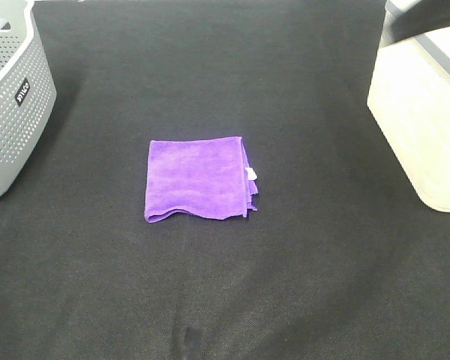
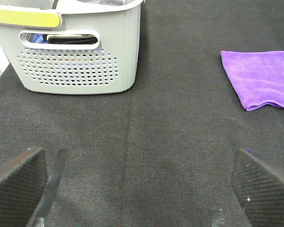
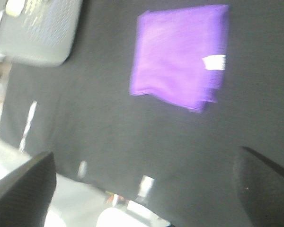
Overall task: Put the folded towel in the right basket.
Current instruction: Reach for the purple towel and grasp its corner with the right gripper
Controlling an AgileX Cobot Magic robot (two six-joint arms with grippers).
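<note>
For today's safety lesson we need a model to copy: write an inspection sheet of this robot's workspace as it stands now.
Surface: black cloth, flat.
Job's things: purple towel folded, flat at centre, ungripped; right basket pale, at right edge.
Clutter: grey basket at left edge, dark items inside.
Grippers: left pincer open, empty; right pincer open, empty, view blurred.
Cables: nothing seen.
Surroundings: too blurred to tell.

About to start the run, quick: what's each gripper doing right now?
Left gripper: open, holding nothing.
Right gripper: open, holding nothing.
</note>
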